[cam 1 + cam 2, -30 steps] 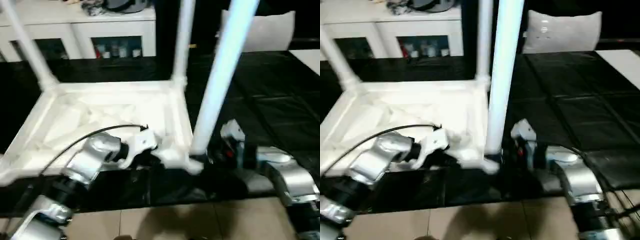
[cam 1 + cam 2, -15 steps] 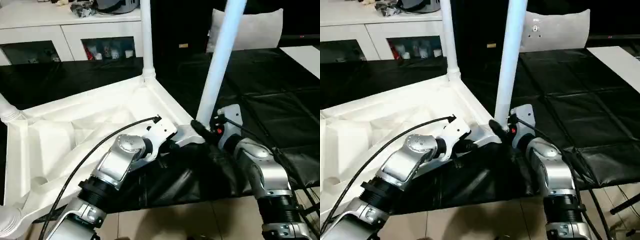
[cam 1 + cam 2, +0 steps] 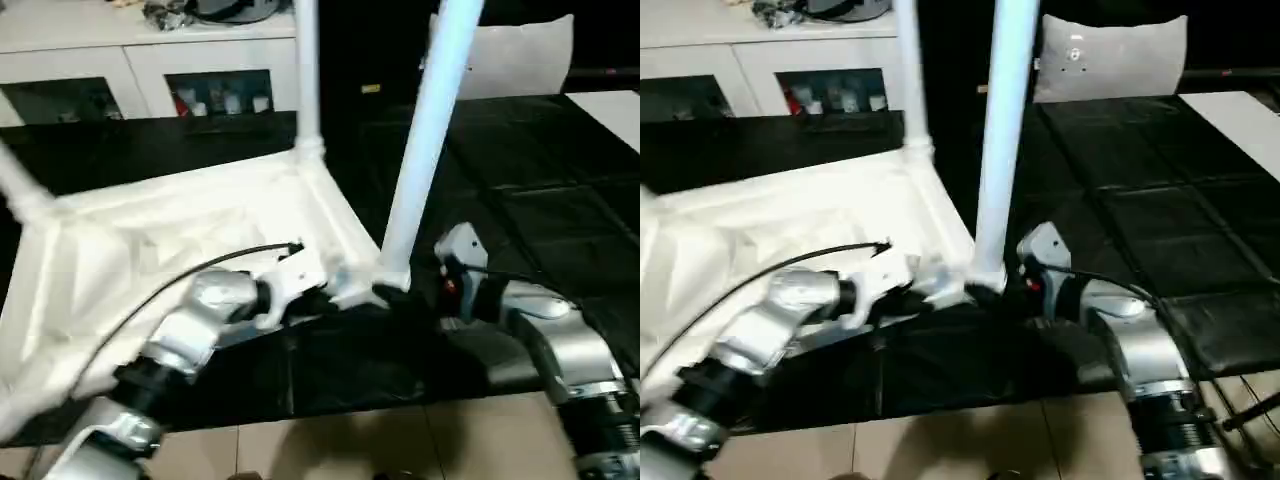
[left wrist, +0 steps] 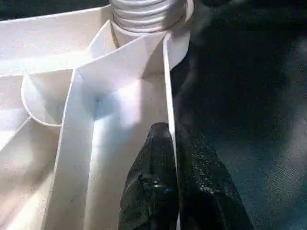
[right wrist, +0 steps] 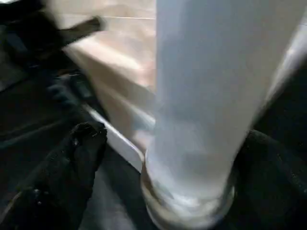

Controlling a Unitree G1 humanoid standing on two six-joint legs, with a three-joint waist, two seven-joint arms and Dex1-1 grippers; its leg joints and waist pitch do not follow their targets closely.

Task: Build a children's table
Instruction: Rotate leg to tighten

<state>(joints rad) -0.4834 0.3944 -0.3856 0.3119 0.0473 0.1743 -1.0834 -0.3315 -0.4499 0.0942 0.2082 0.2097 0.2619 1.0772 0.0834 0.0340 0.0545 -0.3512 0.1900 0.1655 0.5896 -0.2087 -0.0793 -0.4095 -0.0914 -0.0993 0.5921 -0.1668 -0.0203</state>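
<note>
Three legs up on the table [image 3: 200,230], which lies upside down on black mat [image 3: 520,200], ribbed underside facing up. Near leg [image 3: 425,140] upright in corner socket closest to robot's right side; far leg [image 3: 308,70] upright in back corner; third leg [image 3: 20,185] at far left corner, tilted in view. Left gripper [image 4: 173,158] at rim beside near socket, fingers [image 4: 153,182] pinched shut on thin edge wall of table, one pad inside, one outside. Right gripper [image 5: 168,158] at base of near leg, fingers [image 5: 72,163] spread either side of leg just above socket; contact w/ leg can't be told. Silver forearms low in front, cable arcing over left arm. Beyond mat: white cabinet [image 3: 150,60] w/ glass fronts at back left, cushion [image 3: 520,55] back right. Tan floor [image 3: 400,445] along near edge.
</note>
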